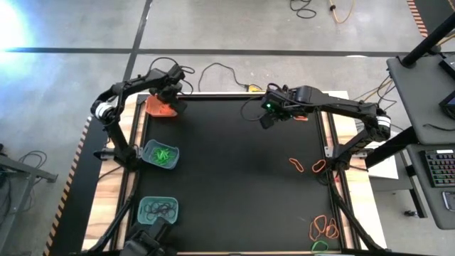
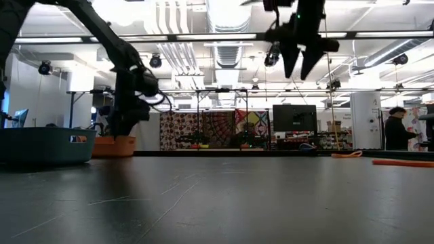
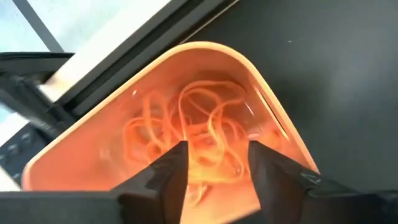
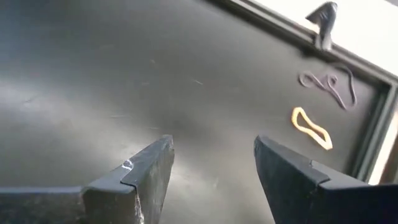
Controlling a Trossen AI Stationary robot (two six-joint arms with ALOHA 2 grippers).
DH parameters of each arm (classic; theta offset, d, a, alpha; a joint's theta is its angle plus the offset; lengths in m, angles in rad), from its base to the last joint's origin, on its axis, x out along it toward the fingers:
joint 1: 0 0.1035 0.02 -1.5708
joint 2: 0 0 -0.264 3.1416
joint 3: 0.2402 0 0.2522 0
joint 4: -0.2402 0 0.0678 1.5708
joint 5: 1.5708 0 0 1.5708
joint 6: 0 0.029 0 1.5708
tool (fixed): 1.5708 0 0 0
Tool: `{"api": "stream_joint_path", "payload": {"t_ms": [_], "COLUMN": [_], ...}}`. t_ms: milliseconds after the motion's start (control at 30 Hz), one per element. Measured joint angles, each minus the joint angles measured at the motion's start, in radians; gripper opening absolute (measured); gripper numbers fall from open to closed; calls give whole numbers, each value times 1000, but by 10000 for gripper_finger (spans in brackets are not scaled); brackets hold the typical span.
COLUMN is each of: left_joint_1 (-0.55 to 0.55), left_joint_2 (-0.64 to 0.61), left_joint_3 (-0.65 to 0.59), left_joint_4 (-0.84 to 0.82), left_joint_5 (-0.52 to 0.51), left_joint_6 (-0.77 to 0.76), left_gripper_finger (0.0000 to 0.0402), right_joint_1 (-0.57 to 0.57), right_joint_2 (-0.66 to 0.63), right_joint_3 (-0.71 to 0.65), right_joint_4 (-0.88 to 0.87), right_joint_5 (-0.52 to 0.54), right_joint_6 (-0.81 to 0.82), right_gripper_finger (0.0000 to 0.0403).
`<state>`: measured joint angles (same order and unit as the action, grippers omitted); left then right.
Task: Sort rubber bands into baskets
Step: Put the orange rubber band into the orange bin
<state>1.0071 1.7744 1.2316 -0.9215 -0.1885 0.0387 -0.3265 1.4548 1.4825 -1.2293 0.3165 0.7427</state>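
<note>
Parted left gripper [image 3: 214, 163] fingers hang over the orange basket [image 3: 283, 134] at the mat's far-left corner.

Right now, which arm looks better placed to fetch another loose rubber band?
The right. Its open pincer hangs above the mat, nearer the loose orange bands on the right side. The left pincer is over the orange basket at the far left corner, parted above the bands inside.

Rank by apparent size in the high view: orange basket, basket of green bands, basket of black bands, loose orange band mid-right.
1. Basket of green bands and basket of black bands: alike, no ranking.
2. Orange basket, partly hidden by the left gripper.
3. Loose orange band, far smallest.
</note>
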Motion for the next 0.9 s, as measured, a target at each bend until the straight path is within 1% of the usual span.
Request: {"api": "stream_joint_path", "payload": {"t_ms": [133,267,333,400,567,633,767,900], "left_joint_1": [0,-1,-2,-6,-58,-96,-192,-296], "left_joint_2": [-86,-177,-229,-276,-371,-397,-429,-440], "left_joint_3": [0,2,1,-4,-15,-16,-16,-16], "left_joint_4": [-60,-138,-150,-136,-1,72,203,285], "left_joint_5": [16,33,83,155,329,372,391,391], "left_joint_6": [0,-1,-16,-46,-72,-71,-68,-61], "left_gripper_finger": [179,193,194,194,190,189,189,189], "right_joint_1": [-59,-137,-185,-240,-365,-414,-497,-557], "right_joint_2": [-7,-9,-8,-7,-6,-6,9,51], "right_joint_3": [-72,-162,-217,-272,-402,-444,-515,-552], "right_joint_4": [0,10,40,77,206,278,431,494], "right_joint_5": [-3,-2,-9,-23,-50,-88,-195,-204], "right_joint_6": [81,122,127,140,115,88,72,65], "right_gripper_finger": [217,215,212,208,198,193,176,155]}}
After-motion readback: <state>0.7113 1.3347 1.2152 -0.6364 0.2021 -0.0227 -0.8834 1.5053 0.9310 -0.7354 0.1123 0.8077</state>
